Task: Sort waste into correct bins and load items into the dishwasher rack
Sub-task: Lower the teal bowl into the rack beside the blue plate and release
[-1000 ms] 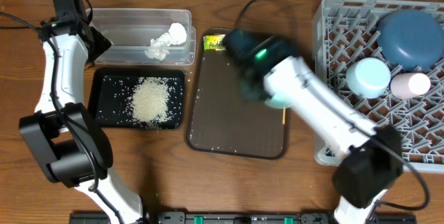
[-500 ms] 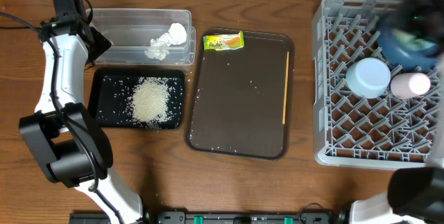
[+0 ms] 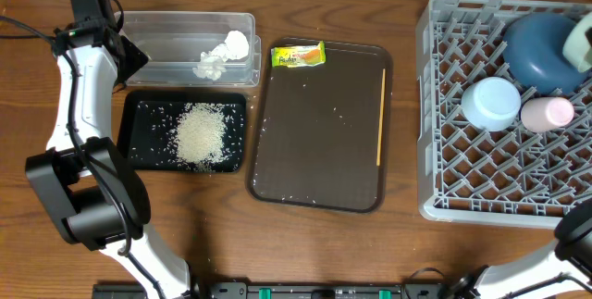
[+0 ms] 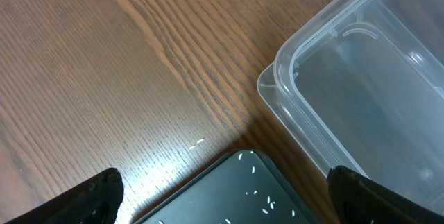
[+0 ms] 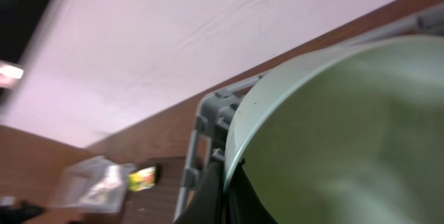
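shows left gripper point(image 4: 225, 197) spread wide and empty at upper left, over bare wood by the corners of tub point(image 4: 361, 92) and black tray point(image 4: 253, 182). finds right gripper point(image 5: 223, 182) pinched on the rim of a bowl point(image 5: 333, 134), at the right edge over the upper right corner of rack point(image 3: 481, 179). has plate point(image 3: 541, 49), second bowl point(image 3: 492, 103) and cup point(image 3: 548, 112) in the rack. has tissue point(image 3: 222, 54) in the tub, rice point(image 3: 201, 135) in the black tray, wrapper point(image 3: 298, 55) and stick point(image 3: 380, 116) on brown tray point(image 3: 314, 151) at centre.
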Available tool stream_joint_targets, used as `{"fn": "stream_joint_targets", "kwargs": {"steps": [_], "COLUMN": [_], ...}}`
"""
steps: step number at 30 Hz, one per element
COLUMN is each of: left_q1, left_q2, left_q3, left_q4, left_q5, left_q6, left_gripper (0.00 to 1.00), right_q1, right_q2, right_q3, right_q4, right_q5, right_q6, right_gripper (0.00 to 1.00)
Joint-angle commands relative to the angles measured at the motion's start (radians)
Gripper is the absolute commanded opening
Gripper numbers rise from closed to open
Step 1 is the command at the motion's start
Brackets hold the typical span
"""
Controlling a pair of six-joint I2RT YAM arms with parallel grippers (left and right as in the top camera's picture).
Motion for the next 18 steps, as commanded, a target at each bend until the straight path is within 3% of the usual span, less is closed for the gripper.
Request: {"fn": "stream_joint_targets", "kwargs": {"steps": [1, 8, 18], "left_q1": [0.002, 0.002, 0.002], "left_q2": [0.009, 0.009, 0.009], "left_q3": [0.0, 0.0, 0.0], "left_q4": [-0.003, -0.003, -0.003], "left_q5": [-0.006, -0.006, -0.006], "left_q6": [-0.009, -0.01, -0.01], "left_gripper": [0.96, 0.96, 0.96], "right_q1": [-0.054, -0.126, -0.137], "right_q2": [0.021, 0.04, 0.087], "right_q3": [-0.026, -0.122, -0.19], "right_q4": [0.011, 0.038, 0.243], "right_q5": [-0.185, -0.195, -0.334], "right_q6": [0.042, 0.033, 0.035], "right_gripper": [0.01, 0.01, 0.01]}}
